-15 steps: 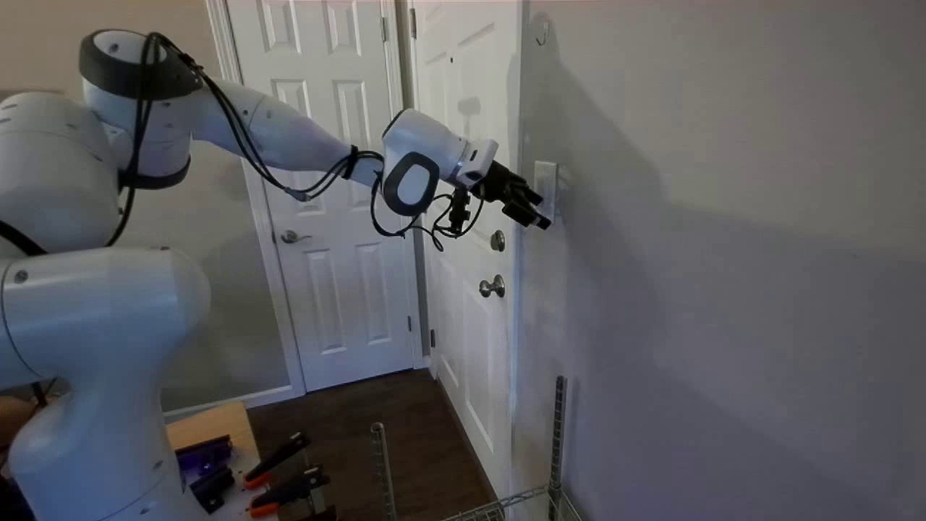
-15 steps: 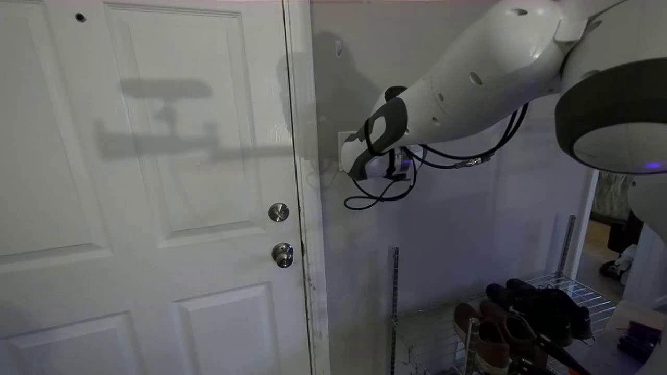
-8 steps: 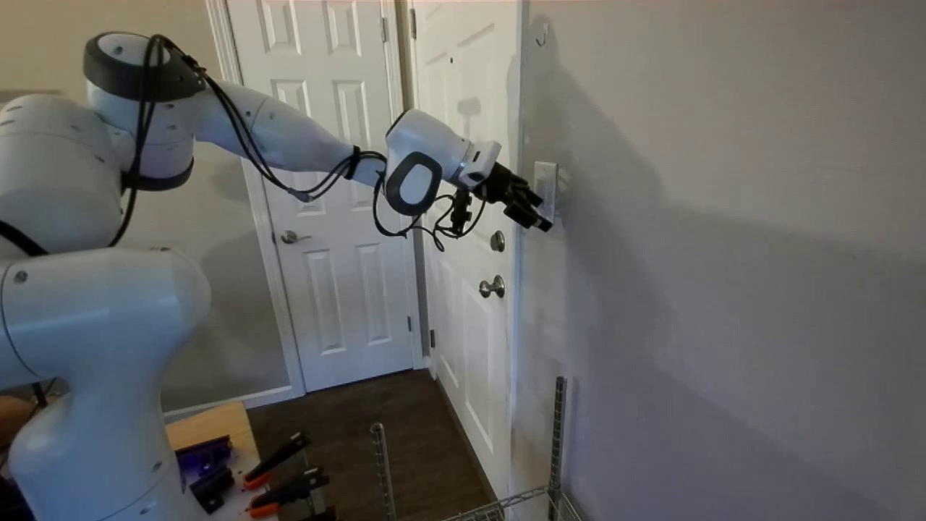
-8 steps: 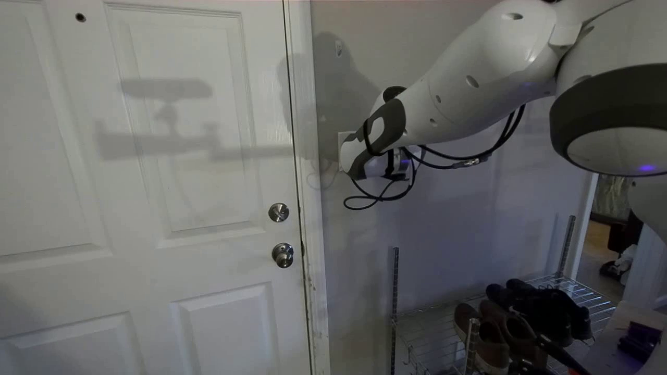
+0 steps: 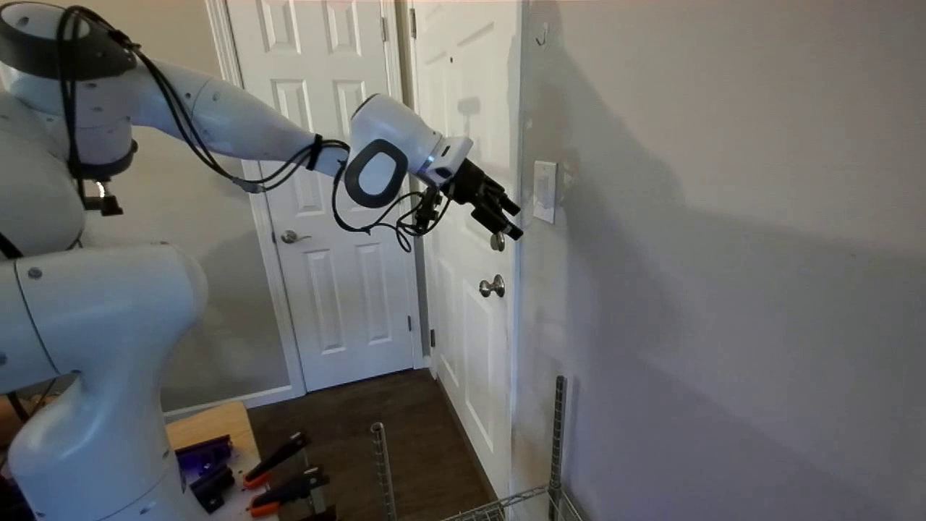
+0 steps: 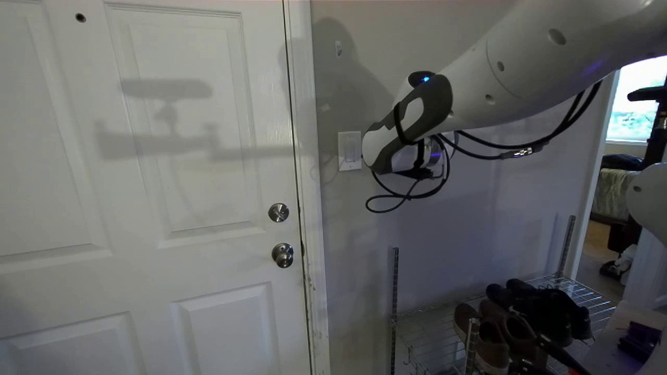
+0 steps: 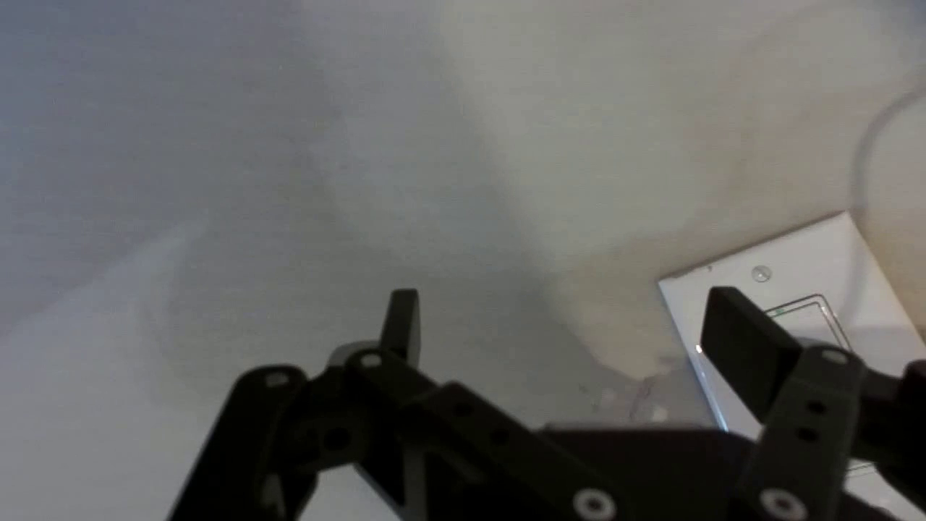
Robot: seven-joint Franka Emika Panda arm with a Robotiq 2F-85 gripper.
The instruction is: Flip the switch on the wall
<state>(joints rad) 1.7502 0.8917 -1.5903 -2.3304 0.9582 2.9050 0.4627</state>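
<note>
1. In an exterior view, my arm point(image 5: 239, 119) stretches across from the left, its gripper point(image 5: 514, 220) angled downward near the wall point(image 5: 738, 181). I see the fingers point(image 5: 499, 221) standing apart. The white switch plate point(image 5: 545, 192) sits upright on the wall just past their tips, with a gap in between. The deadbolt point(image 5: 497, 244) shows partly behind the lower finger, and the door knob point(image 5: 492, 286) juts from the white door point(image 5: 463, 340) below it. Near the arm's base I have black-and-orange clamps point(image 5: 293, 488).

2. In an exterior view, the wrist joint point(image 6: 435, 104) blocks my sight of the gripper, so from here I cannot tell how the fingers stand. The switch plate shows between the door frame point(image 6: 308, 182) and the wrist joint, close beside the joint's outline. Lower down along the wall, a wire rack point(image 6: 589, 299) bears brown shoes point(image 6: 492, 338) and black shoes point(image 6: 547, 307).

3. In the wrist view, the fingers show along the bottom, spread wide, and I have hold of nothing. Between the tips I see wall and a corner of the switch plate. The plate lies at lower right, tilted in this view, a screw point(image 7: 761, 273) near its top edge; the finger on that side hides part of it. I cannot tell which way it is set.
</note>
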